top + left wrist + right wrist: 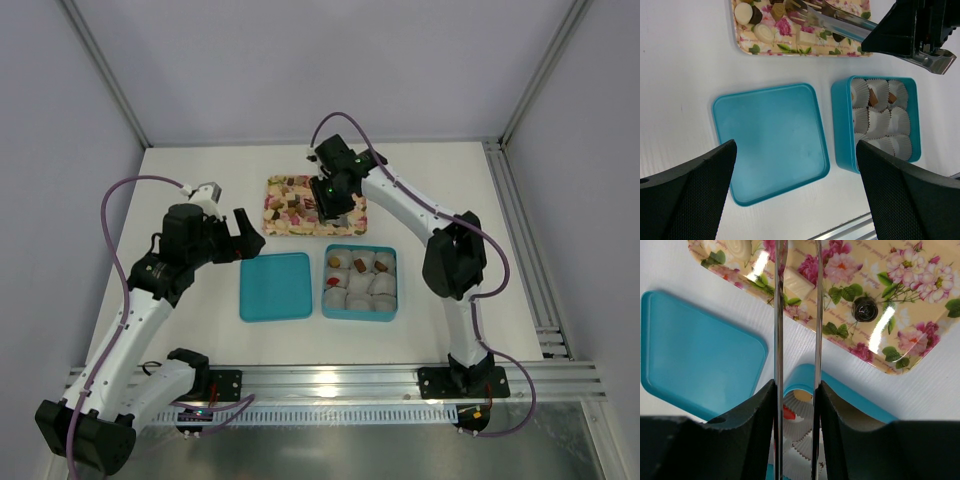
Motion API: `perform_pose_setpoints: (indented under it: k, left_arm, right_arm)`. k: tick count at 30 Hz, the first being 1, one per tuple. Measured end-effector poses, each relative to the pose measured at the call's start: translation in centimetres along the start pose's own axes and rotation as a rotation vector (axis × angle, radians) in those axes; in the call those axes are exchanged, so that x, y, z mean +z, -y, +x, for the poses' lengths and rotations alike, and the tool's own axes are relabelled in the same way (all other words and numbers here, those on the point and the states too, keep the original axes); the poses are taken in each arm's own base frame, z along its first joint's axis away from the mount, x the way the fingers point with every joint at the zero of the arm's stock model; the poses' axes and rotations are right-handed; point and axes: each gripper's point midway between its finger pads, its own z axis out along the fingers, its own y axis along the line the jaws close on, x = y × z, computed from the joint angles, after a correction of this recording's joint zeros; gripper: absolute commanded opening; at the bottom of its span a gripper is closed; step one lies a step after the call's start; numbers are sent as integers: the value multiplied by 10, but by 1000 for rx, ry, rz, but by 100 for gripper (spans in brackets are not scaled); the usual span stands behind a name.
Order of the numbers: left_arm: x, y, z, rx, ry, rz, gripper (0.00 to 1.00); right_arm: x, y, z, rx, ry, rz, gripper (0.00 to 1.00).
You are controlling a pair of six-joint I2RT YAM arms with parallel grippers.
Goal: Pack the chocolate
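Several small chocolates (pixel 290 200), brown and cream, lie on the flowered tray (pixel 272 226). My right gripper (pixel 335 200) is shut on metal tongs (pixel 840 22), whose tips reach over the tray among the pieces (pixel 762 32). In the right wrist view my gripper (pixel 796 405) clamps both tong arms (pixel 778 315); the tips are out of frame. A dark round piece (pixel 865 309) and a cream bar (pixel 797 282) lie nearby. The teal box (pixel 360 315) holds paper cups, some with chocolates (pixel 360 266). My left gripper (pixel 245 238) is open and empty above the lid (pixel 771 140).
The teal lid (pixel 275 286) lies flat to the left of the box. The box (pixel 842 130) sits just in front of the tray (pixel 785 47). A red piece (pixel 788 412) shows in a cup. Frame posts stand at the table's back corners.
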Motion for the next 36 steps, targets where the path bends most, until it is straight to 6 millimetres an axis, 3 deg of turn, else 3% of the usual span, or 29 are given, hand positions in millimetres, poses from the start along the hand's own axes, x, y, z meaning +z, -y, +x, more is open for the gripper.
perform_pose_setpoints:
  k: [12, 20, 29, 33, 36]
  left_arm:
    - [0, 0, 0, 0, 0, 0, 100]
    - [0, 0, 0, 0, 0, 0, 100]
    - [0, 0, 0, 0, 0, 0, 100]
    - [0, 0, 0, 0, 0, 0, 100]
    - [0, 0, 0, 0, 0, 0, 100]
  right_arm:
    - [6, -1, -3, -1, 3, 12, 40]
    - [15, 2, -3, 2, -5, 23, 29]
    - [15, 2, -3, 2, -4, 25, 27]
    - [9, 3, -5, 5, 4, 24, 27]
    - [-7, 4, -9, 10, 32, 19, 27]
